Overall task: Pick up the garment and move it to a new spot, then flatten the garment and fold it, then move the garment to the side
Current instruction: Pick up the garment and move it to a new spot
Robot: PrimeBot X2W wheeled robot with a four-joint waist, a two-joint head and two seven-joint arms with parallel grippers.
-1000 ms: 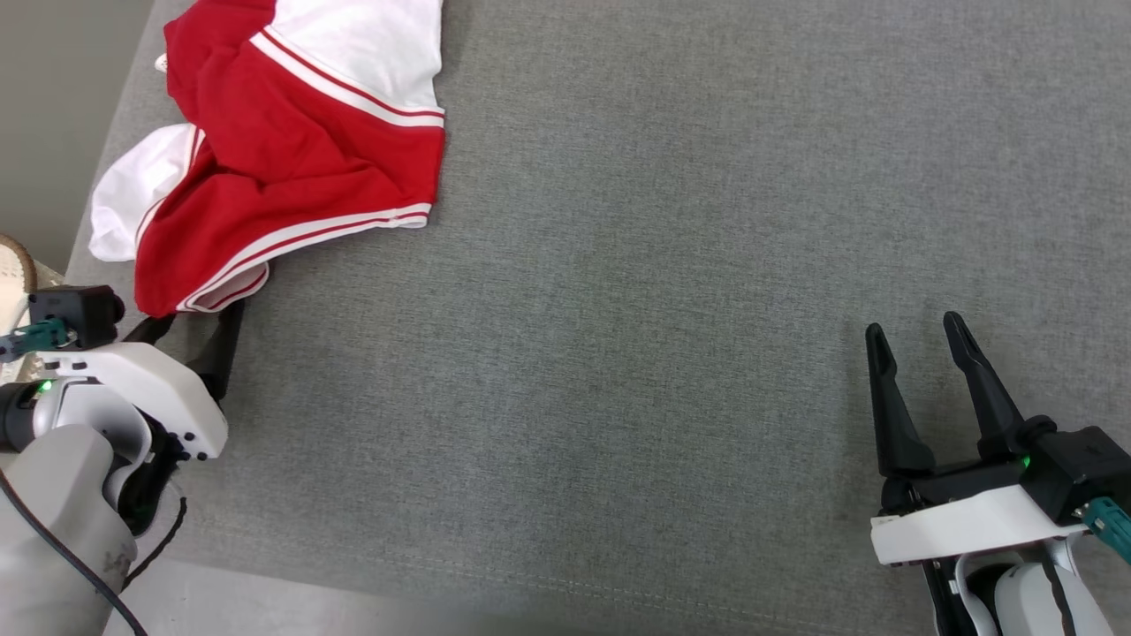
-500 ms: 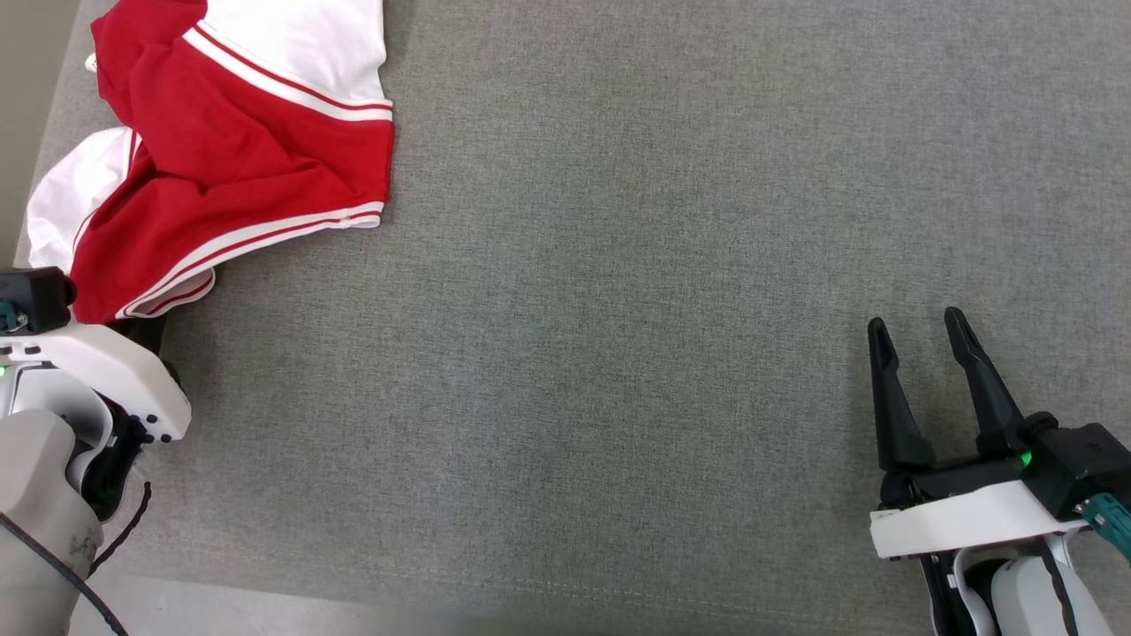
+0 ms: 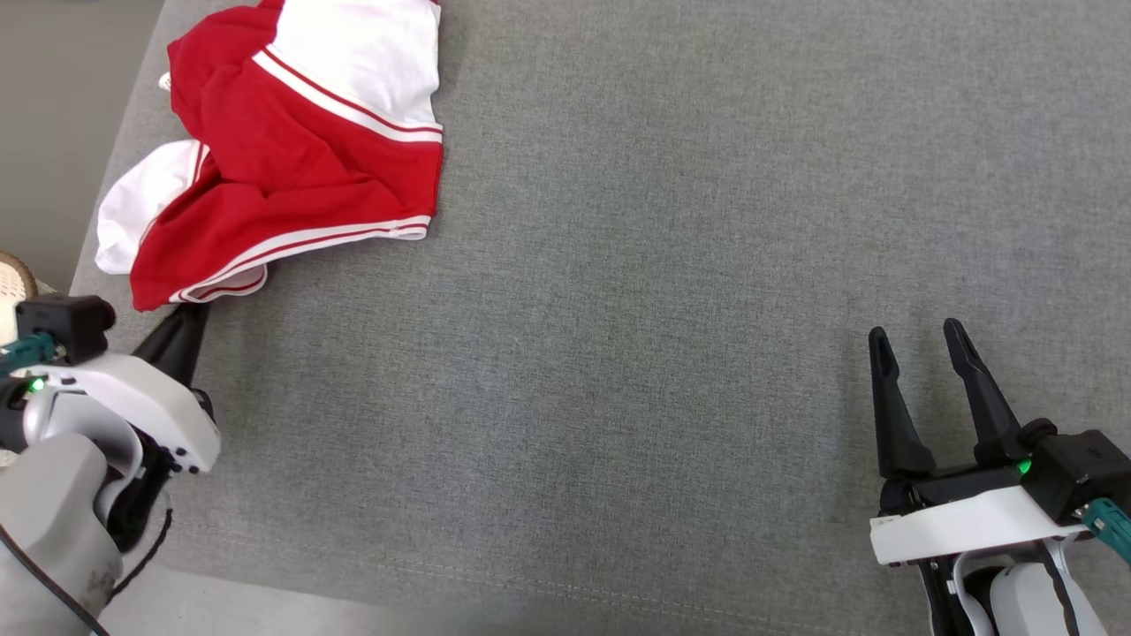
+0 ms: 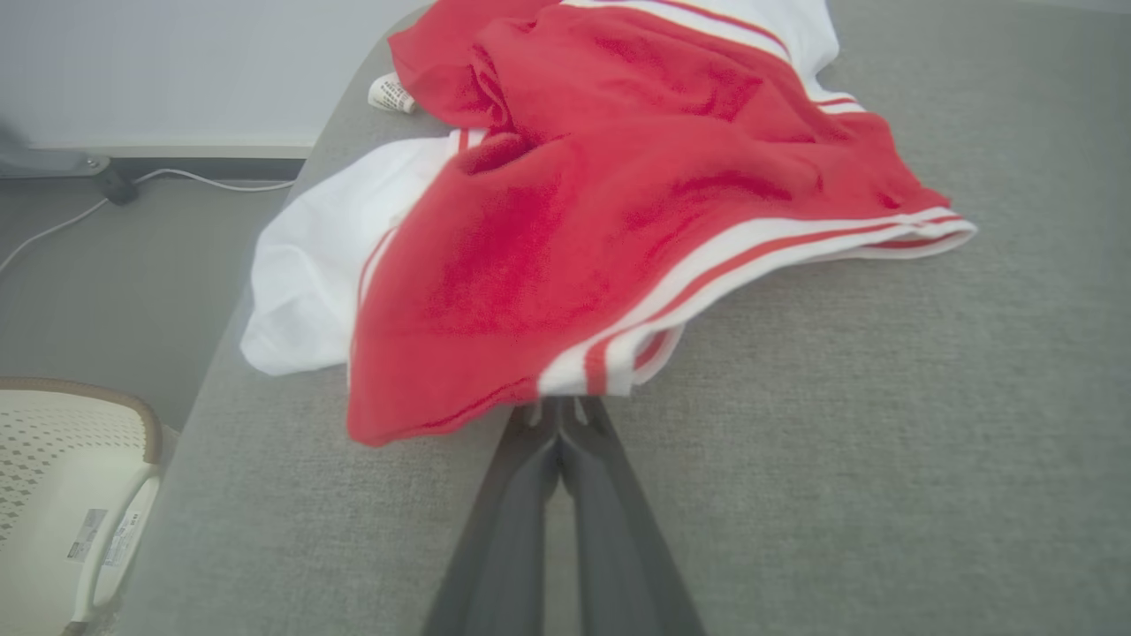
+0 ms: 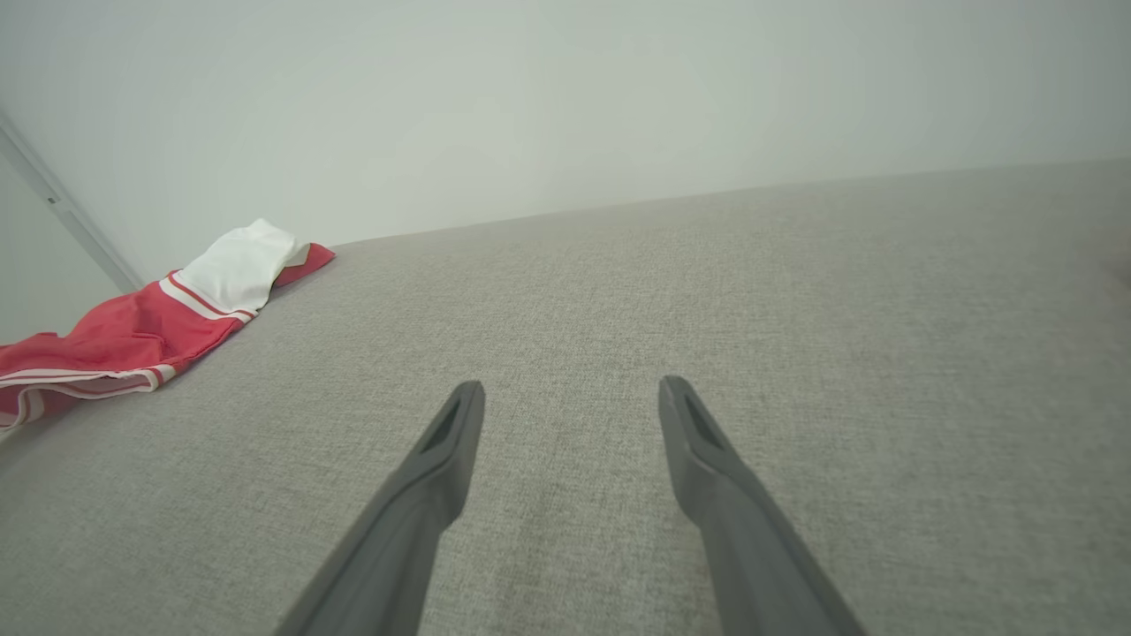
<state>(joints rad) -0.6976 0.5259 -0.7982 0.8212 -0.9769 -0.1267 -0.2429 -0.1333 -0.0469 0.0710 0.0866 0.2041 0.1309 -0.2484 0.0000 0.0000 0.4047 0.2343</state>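
Garment (image 3: 292, 168), a red and white piece with striped hems, is lying crumpled at the far left edge of a grey upholstered surface (image 3: 663, 309). A small white tag (image 4: 390, 94) is poking out at its far side, its print too small to read. The left gripper (image 4: 557, 408) is pressing its fingers together on the edge of the near hem. The right gripper (image 3: 914, 329) is hovering well apart from the garment, fingers spread, holding nothing. Beside the surface, a cream perforated plastic item (image 4: 62, 459) is carrying an unreadable sticker (image 4: 87, 534).
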